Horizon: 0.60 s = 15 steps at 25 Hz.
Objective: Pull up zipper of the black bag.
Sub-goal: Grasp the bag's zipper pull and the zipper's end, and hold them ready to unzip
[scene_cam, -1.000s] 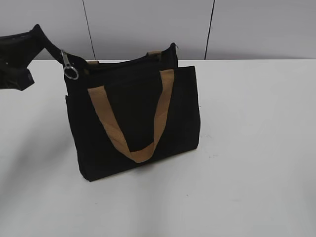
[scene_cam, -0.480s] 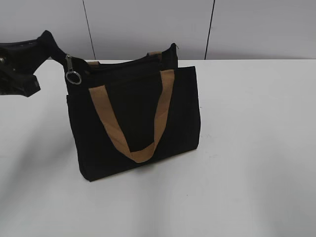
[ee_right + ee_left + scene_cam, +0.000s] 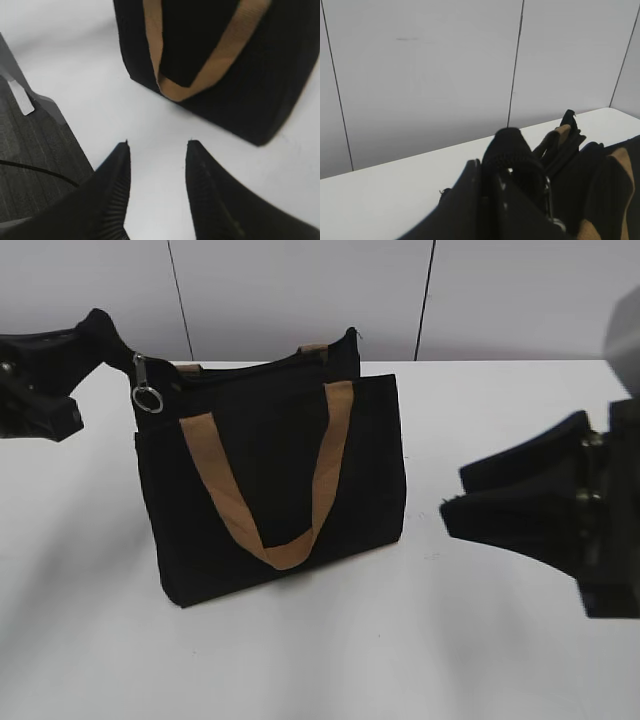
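Plain grey wall panels with dark seams run behind a white table [image 3: 500, 640], and the black bag [image 3: 275, 490] stands upright on it a bit left of centre, its tan handle [image 3: 270, 490] drooping in a loop down the front panel. The second handle is mostly hidden behind the top edge, only a brown sliver peeks out near the far corner. The left end effector [image 3: 100, 335] comes in from the left edge of the exterior view and is pinched shut on a black fabric tail at the bag's top left corner, pulling it up and out to the left. The zipper [image 3: 146, 385] hangs right there just below that tail, a little silver slider with a ring dangling against the bag's upper corner. From the left wrist view it's honestly a mess of black on black: the fingers [image 3: 507, 165] blend into the fabric, and only a sliver of metal shows low in the frame. The right end effector [image 3: 157, 150] is over on the right, well apart from the bag, with its two dark fingers spread fairly wide and nothing between them but bare table. In the exterior view it's blurry and cut off by the right edge. A grey ribbed surface shows past the table edge in the right wrist view, can't tell what it is.
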Each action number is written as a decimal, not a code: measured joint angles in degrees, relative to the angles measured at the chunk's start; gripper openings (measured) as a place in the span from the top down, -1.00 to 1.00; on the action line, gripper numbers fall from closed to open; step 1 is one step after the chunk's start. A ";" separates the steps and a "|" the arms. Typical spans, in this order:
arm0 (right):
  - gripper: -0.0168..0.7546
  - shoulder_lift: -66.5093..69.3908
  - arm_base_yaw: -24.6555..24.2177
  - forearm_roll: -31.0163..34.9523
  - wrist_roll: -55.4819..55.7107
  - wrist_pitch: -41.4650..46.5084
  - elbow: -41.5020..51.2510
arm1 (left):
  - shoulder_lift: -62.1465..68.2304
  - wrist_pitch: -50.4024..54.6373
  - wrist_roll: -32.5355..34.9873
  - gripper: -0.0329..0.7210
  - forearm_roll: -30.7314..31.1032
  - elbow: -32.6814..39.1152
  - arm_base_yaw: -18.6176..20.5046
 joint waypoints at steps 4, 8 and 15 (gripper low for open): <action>0.19 10.33 5.37 5.44 -10.35 -1.96 -6.33 | 0.00 0.07 0.00 0.87 0.00 0.00 0.00; 0.19 20.27 9.33 7.72 -14.72 -3.47 -13.84 | 0.00 0.12 0.00 0.87 0.00 0.00 0.00; 0.19 33.68 13.96 8.04 -16.35 -3.72 -27.84 | 0.00 0.12 -0.05 0.87 0.00 0.00 0.00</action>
